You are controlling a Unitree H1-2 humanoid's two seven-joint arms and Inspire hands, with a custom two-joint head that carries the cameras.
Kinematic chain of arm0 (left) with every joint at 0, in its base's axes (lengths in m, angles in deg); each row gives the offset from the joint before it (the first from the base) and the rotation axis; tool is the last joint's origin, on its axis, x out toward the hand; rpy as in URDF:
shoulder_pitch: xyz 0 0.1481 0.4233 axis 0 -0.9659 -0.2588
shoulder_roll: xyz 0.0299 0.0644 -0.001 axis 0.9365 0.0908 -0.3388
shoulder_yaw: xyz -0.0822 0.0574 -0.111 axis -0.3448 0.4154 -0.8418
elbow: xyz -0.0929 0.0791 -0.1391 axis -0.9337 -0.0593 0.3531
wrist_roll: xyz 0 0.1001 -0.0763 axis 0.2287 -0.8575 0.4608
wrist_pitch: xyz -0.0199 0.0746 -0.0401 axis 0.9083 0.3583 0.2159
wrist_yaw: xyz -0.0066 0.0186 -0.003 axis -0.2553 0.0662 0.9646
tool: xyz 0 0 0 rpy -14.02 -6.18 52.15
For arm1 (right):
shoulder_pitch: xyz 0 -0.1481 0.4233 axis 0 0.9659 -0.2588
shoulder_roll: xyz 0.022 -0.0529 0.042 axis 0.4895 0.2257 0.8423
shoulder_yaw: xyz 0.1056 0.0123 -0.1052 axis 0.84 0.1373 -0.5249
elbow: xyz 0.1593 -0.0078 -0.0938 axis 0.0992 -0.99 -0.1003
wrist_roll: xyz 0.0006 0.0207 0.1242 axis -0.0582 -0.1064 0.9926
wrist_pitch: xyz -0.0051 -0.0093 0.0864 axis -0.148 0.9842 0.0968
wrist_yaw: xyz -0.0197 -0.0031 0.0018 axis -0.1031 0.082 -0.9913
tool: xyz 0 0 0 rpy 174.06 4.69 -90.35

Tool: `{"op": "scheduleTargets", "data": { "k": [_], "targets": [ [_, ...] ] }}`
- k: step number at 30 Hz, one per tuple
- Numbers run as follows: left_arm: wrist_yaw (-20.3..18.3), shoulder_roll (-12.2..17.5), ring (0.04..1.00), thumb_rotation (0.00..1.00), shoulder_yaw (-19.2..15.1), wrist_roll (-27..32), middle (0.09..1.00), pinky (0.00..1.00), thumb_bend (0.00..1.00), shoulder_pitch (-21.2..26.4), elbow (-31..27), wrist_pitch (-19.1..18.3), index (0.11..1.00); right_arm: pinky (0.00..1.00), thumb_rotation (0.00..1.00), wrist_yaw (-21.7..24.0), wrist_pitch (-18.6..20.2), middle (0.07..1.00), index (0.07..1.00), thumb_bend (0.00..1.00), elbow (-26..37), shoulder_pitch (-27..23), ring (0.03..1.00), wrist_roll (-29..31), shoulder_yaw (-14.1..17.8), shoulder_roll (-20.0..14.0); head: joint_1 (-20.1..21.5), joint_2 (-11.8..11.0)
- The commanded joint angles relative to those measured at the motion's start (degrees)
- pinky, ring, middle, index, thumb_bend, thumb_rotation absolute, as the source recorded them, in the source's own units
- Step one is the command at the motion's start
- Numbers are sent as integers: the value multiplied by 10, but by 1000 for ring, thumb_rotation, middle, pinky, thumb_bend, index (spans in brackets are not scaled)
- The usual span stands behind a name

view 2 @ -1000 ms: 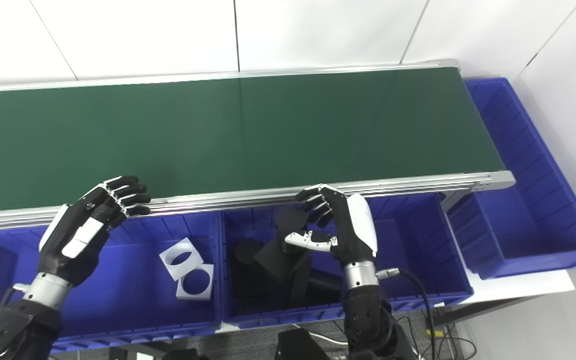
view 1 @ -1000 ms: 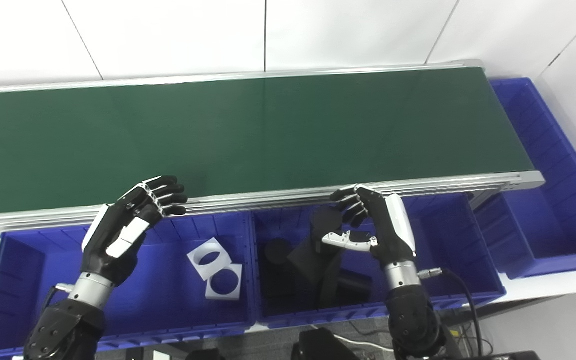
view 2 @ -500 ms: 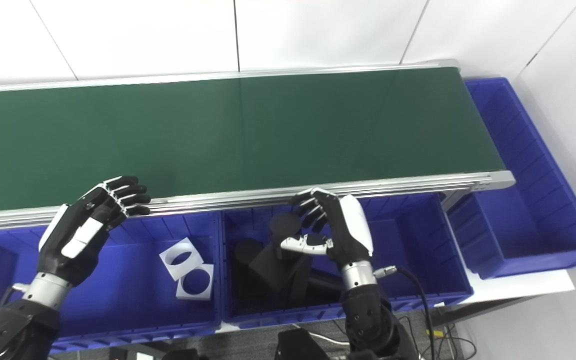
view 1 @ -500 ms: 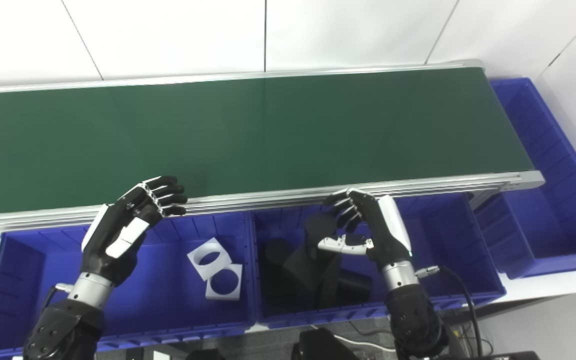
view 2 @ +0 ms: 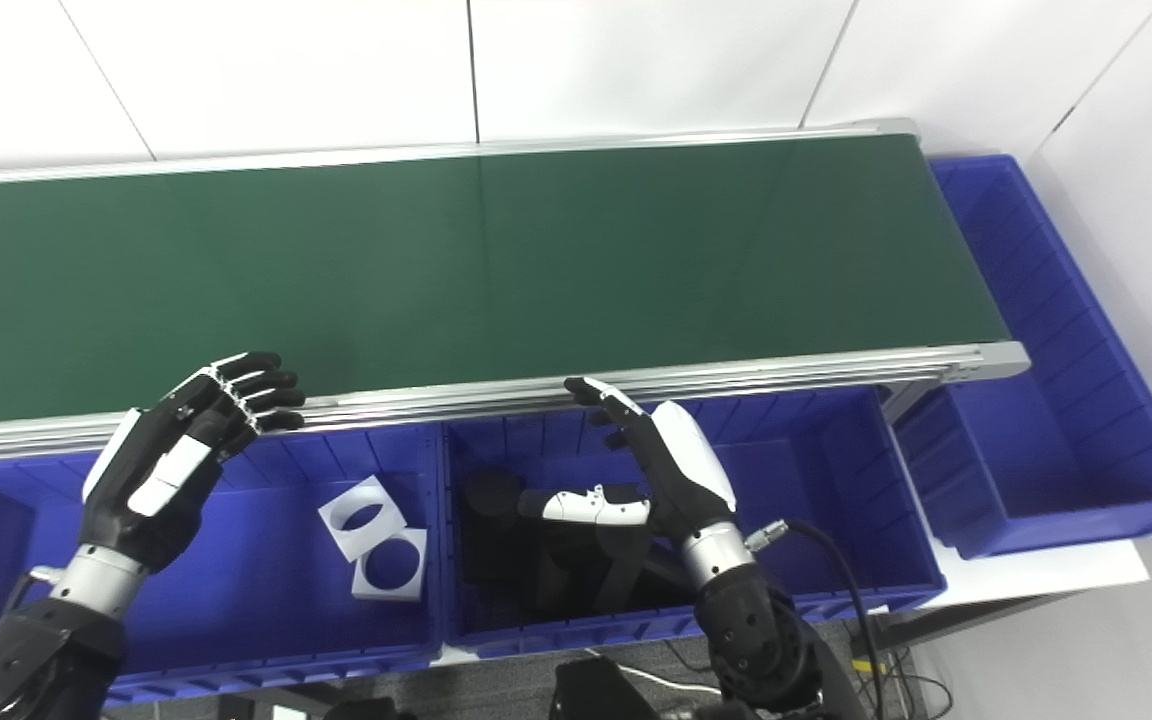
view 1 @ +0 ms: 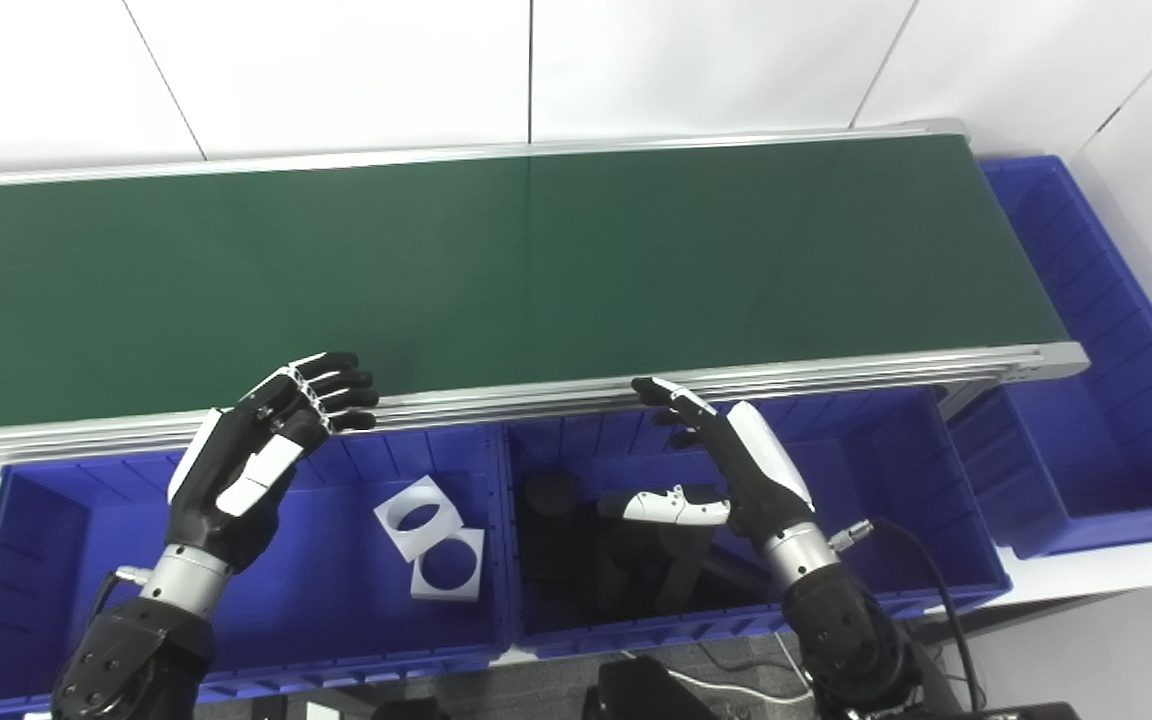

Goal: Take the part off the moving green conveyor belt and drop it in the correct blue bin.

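Note:
The green conveyor belt (view 1: pixel 496 260) runs across the view with no part on it. My right hand (view 1: pixel 726 475) hovers over the middle blue bin (view 1: pixel 896 520), open, fingers spread and holding nothing. Below it several black parts (view 1: pixel 626 560) lie heaped in that bin. My left hand (view 1: pixel 256 450) hangs above the left blue bin (view 1: pixel 66 540) near the belt's front rail, fingers loosely curled and apart, empty. Two white square parts with round holes (view 1: pixel 431 540) lie in the left bin.
A third blue bin (view 1: pixel 1106 420) stands at the belt's right end. The belt's metal front rail (view 1: pixel 536 400) runs just beyond both hands. Cables (view 1: pixel 926 600) trail from my right wrist.
My right hand has spread its fingers and let go of a black part, which now lies with the others in the middle bin. The left hand has stayed put.

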State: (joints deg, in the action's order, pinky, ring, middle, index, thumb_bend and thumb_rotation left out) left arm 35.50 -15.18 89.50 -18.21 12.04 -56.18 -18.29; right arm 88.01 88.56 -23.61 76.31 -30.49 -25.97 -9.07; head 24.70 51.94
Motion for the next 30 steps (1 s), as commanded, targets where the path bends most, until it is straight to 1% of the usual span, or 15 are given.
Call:
{"op": "scheduleTargets", "data": {
  "k": [1,5,8,9,10,12,15,19,23,25,26,27,28,29,30],
  "targets": [
    [-4,1,697,548,-1,-1,714,650,801,13,-7,20,727,748,593,-6,-10,883,899,1000,18,-4,840,15,5,0,-2,-3],
    [-4,-1,704,542,1,-2,716,660,778,11,-7,21,730,746,586,-18,-27,872,894,1000,14,-1,830,31,10,3,-10,-9],
    [-4,-3,708,543,4,-6,718,668,774,8,-8,22,732,741,575,-37,-56,862,887,1000,16,4,818,45,11,12,-23,-17],
    [-3,-3,710,544,4,-7,721,670,771,7,-9,23,732,722,572,-42,-62,851,880,995,18,5,804,47,9,14,-23,-17],
    [-4,-4,711,545,5,-7,721,671,769,6,-8,24,731,715,571,-46,-72,848,877,992,19,6,800,49,6,15,-32,-23],
    [-5,-6,712,547,7,-7,723,672,766,6,-4,27,732,702,586,-51,-88,835,867,965,21,6,786,53,0,18,-43,-28],
    [-6,-9,710,546,11,-8,725,660,772,4,-3,31,735,687,626,-54,-105,813,843,890,24,4,765,59,-10,23,-56,-35],
    [-2,-17,708,546,18,-18,725,653,777,-3,-4,41,737,678,644,-49,-120,798,827,846,25,2,758,80,-21,30,-93,-55],
    [5,-25,705,547,26,-34,721,656,797,-14,-7,52,737,661,589,-45,-144,785,816,816,13,-2,736,129,-32,49,-116,-68],
    [10,-30,703,549,29,-46,719,649,793,-21,-7,62,738,654,592,-46,-159,781,815,812,-1,-3,730,139,-36,54,-135,-82],
    [12,-31,702,553,31,-50,717,646,791,-24,-8,65,737,654,593,-47,-165,779,814,811,-7,-4,730,141,-37,55,-135,-82],
    [13,-33,701,554,33,-55,717,642,780,-27,-7,71,739,651,594,-48,-172,777,810,806,-14,-4,727,142,-37,55,-148,-92],
    [14,-34,702,555,35,-58,718,640,775,-30,-7,74,740,647,599,-50,-181,775,809,797,-21,-6,724,142,-37,56,-148,-92],
    [15,-36,705,559,37,-62,720,644,776,-33,-7,78,741,643,602,-51,-189,771,806,783,-27,-6,720,142,-37,55,-162,-102],
    [16,-37,706,566,38,-65,724,644,773,-36,-6,82,743,639,599,-52,-194,767,803,757,-31,-6,714,142,-37,55,-162,-102]
  ]
}}
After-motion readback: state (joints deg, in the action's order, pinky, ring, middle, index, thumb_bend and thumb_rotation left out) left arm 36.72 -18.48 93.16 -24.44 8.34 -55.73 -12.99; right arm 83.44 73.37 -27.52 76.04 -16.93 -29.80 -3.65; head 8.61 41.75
